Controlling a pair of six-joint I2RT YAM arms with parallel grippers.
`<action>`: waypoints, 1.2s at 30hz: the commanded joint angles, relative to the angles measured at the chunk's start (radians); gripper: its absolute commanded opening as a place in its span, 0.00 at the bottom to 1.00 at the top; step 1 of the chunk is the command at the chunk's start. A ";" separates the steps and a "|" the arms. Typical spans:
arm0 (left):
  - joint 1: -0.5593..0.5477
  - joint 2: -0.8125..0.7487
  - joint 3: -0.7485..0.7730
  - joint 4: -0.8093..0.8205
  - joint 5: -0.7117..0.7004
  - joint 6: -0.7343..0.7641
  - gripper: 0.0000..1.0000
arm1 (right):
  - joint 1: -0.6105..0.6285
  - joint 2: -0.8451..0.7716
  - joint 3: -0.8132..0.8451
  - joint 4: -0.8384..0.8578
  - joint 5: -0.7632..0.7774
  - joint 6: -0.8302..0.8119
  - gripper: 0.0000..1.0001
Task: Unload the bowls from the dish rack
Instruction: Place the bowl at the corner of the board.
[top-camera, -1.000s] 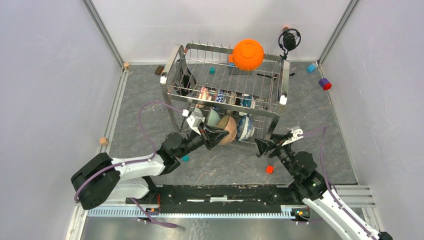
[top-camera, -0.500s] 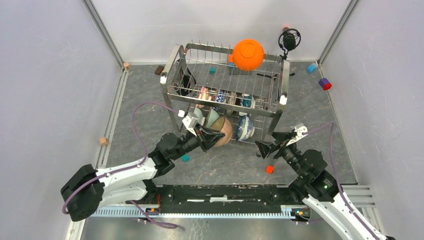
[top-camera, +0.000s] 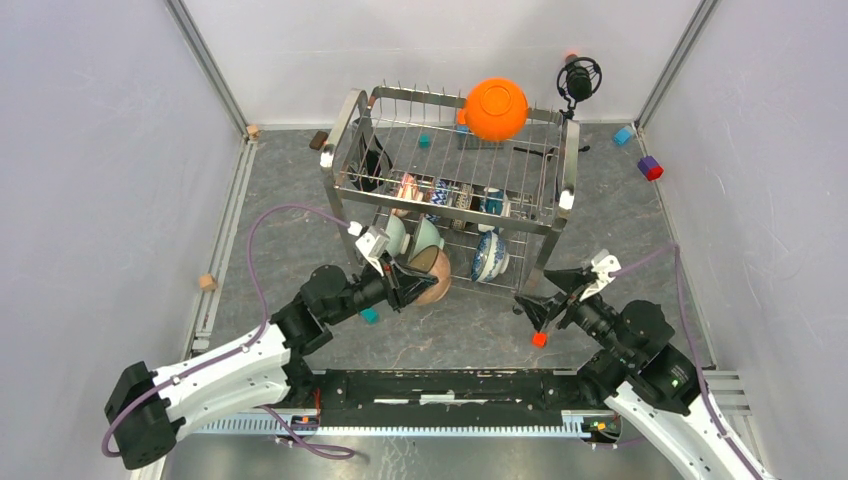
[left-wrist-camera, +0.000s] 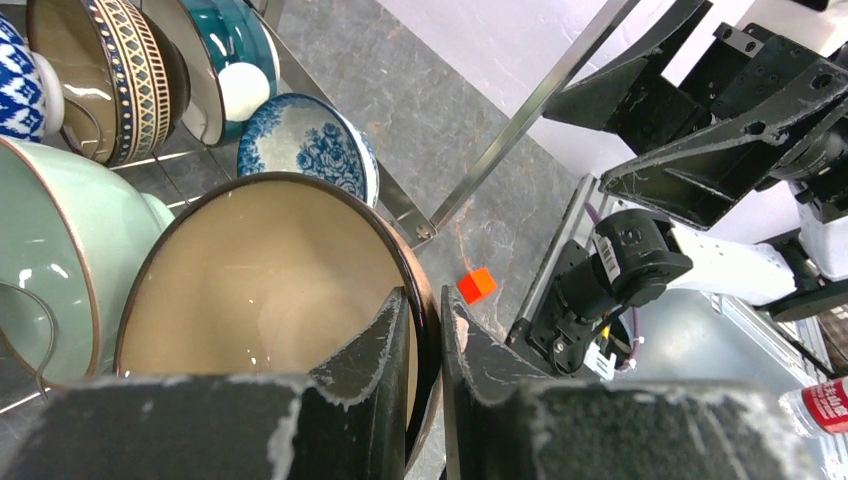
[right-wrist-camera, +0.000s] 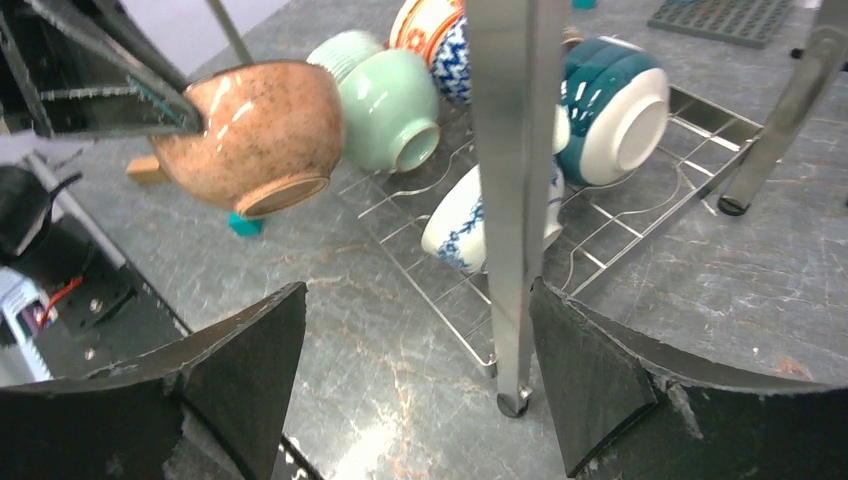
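Note:
The dish rack (top-camera: 345, 125) stands mid-table with an orange bowl (top-camera: 496, 108) on its upper tier. My left gripper (top-camera: 422, 276) is shut on the rim of the brown-gold bowl (left-wrist-camera: 260, 290), one finger inside and one outside, just in front of the lower tier. A pale green bowl (left-wrist-camera: 50, 250), a blue-and-white bowl (left-wrist-camera: 305, 140) and a teal bowl (left-wrist-camera: 225, 50) stand in the lower tier. My right gripper (top-camera: 538, 296) is open and empty at the rack's near right leg (right-wrist-camera: 510, 200). From its wrist view the brown-gold bowl (right-wrist-camera: 255, 135) hangs above the table.
An orange block (top-camera: 540, 339) lies just below the right gripper, and a teal block (top-camera: 371, 316) lies under the left arm. A black microphone (top-camera: 578, 78) stands at the back right, near blue (top-camera: 623, 135) and purple-red (top-camera: 650, 167) blocks. Walls close in on three sides.
The left arm has drawn the brown-gold bowl out of the lower tier, toward the near left. The right gripper has opened wider and backed a little away from the rack.

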 joint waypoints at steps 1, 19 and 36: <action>-0.009 -0.056 0.145 -0.107 0.049 -0.039 0.02 | -0.001 0.065 0.080 -0.045 -0.144 -0.096 0.87; -0.032 -0.190 0.278 -0.571 0.040 0.159 0.02 | -0.002 0.224 0.151 0.062 -0.558 -0.032 0.83; -0.288 -0.212 0.245 -0.629 -0.013 0.309 0.02 | -0.002 0.356 0.120 0.231 -0.553 0.066 0.81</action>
